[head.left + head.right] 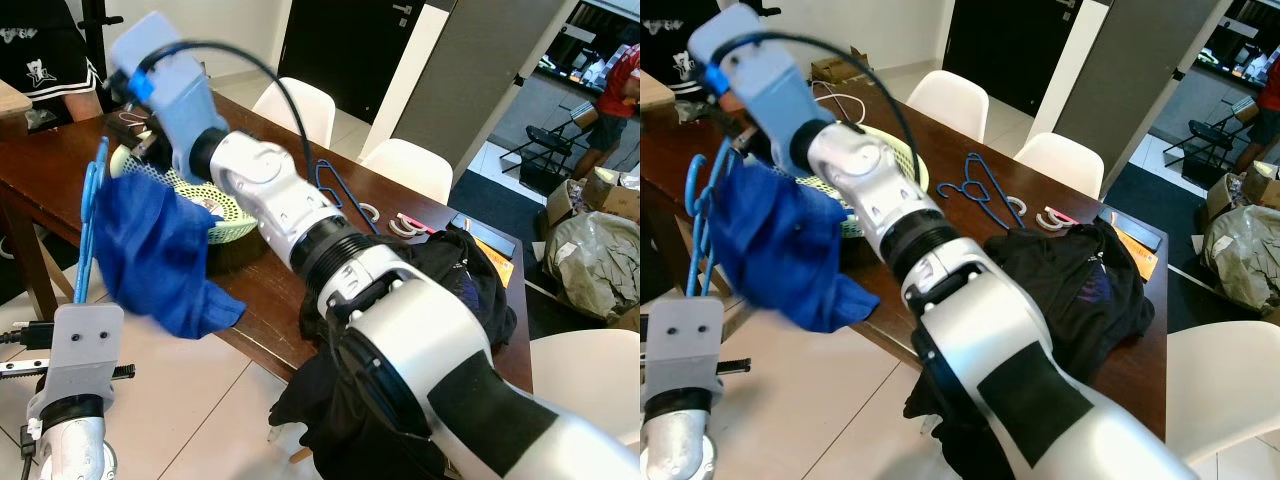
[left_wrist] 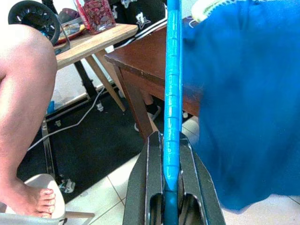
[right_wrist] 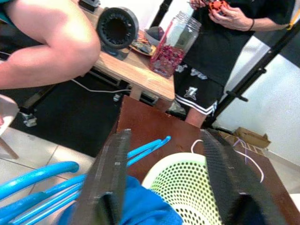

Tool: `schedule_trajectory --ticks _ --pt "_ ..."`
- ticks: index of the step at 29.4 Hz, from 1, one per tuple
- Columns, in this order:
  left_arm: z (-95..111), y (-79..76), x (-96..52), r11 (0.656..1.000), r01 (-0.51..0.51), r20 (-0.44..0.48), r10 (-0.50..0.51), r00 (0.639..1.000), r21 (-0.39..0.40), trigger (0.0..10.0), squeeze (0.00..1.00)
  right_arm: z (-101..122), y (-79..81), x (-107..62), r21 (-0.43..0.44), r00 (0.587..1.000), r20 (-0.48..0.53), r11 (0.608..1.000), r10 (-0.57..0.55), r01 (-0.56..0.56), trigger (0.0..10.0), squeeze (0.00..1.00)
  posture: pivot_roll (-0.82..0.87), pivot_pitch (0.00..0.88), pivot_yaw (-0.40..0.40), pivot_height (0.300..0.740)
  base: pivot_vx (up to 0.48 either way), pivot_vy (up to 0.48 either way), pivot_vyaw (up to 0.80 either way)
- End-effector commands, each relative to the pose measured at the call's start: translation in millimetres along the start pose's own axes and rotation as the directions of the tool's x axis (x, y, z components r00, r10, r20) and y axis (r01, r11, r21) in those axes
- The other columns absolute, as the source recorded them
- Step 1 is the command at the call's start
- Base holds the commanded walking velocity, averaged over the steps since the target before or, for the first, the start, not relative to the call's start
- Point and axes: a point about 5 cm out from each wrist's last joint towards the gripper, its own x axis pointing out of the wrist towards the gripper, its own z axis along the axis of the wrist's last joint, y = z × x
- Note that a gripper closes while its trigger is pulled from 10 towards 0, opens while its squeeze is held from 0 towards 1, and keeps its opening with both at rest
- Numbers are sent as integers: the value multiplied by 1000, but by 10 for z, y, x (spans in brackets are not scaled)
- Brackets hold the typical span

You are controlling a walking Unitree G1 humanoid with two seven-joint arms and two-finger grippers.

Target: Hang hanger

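Writing shows on one thing: a white number 7 on the black shorts (image 3: 197, 92) of a person standing past the small light wooden table (image 3: 140, 70). No other words can be read.

The bright blue plastic hanger (image 2: 171, 93) is held up in the air just off the near edge of the long dark brown wooden table (image 1: 270, 290). The left gripper (image 2: 171, 164) has its two black fingers pressed onto the hanger's thin bar. A blue cloth shirt (image 1: 155, 255) hangs beside the hanger and droops down past the table edge, over the pale tiled floor (image 1: 190, 420).

The right gripper (image 3: 168, 183) reaches across the table, up by the top of the hanger. Its fingers are spread wide and pinch nothing. Between them you can see the pale green plastic basket with little holes (image 3: 183, 180), which sits on the table.

One more blue hanger lies flat farther along the table, beside a heap of black clothes (image 1: 1080, 280) that spills over the near edge. White chairs (image 1: 295, 105) stand along the far side. A bare leg (image 2: 23, 108) of a seated person is close to the hanger's side.
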Motion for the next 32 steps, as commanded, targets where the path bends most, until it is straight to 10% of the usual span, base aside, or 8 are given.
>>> schedule_trajectory --ticks 1,32 --pt "17 -48 -20 1000 13 -1 -13 1000 -16 10000 0 -90 54 -4 17 1000 -20 1000 -17 17 10000 1000 327 0 -242 740 0 0 0" --pt "-20 -9 6 999 16 -19 -17 1000 -35 10000 0 -454 -516 -403 123 964 -106 959 -244 256 10000 929 291 23 -204 740 0 0 0"
